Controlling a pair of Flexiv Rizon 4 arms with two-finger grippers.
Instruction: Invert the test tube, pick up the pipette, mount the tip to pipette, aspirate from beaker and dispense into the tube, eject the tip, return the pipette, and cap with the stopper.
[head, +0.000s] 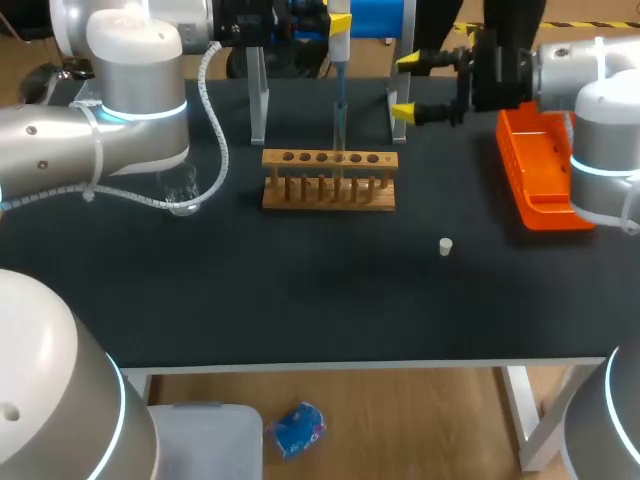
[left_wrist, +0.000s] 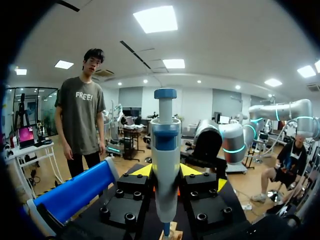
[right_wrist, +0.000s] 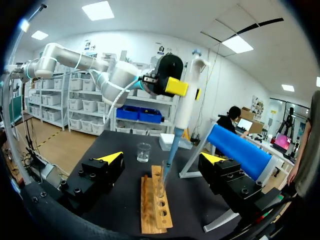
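Black tabletop (head: 300, 300), lab room behind it, skipped. Left arm (head: 130, 110) comes in from the left and reaches across the back. Right arm (head: 600, 120) comes in from the right. A grey-legged stand (head: 258, 100) is at the back, an orange tray (head: 520, 170) sits under the right arm, and a wooden rack (head: 330, 195) is mid-table.

The pipette (left_wrist: 165, 160) is clamped in my left jaws, yellow tips on its body from two sides. Its long axis is upright, plunger up, nose down. It hangs over the rack, and its tip (right_wrist: 169, 152) goes into the mouth of the test tube (right_wrist: 160, 182). The tube stands upright in a rack hole, mouth up, so it is directly under my left jaws and in line with the pipette.

Judgement: this is the dispense step. The coming move needs a straight lift along that axis before any sideways travel, or the tip could drag the tube.

My right jaws are apart and hold nothing. They hover just behind the rack's right end, pointing toward the tube and apart from it.

The beaker (head: 182, 188) is left of the rack, by my left arm. The stopper (head: 446, 246) lies alone front-right of the rack, nearer the right arm, so that arm probably caps later.

Can't tell the liquid level in the tube or beaker, whether the tip touches the tube wall, or how deep it sits. The head view cuts off the pipette top and my left jaws. The tray is partly behind the right arm.
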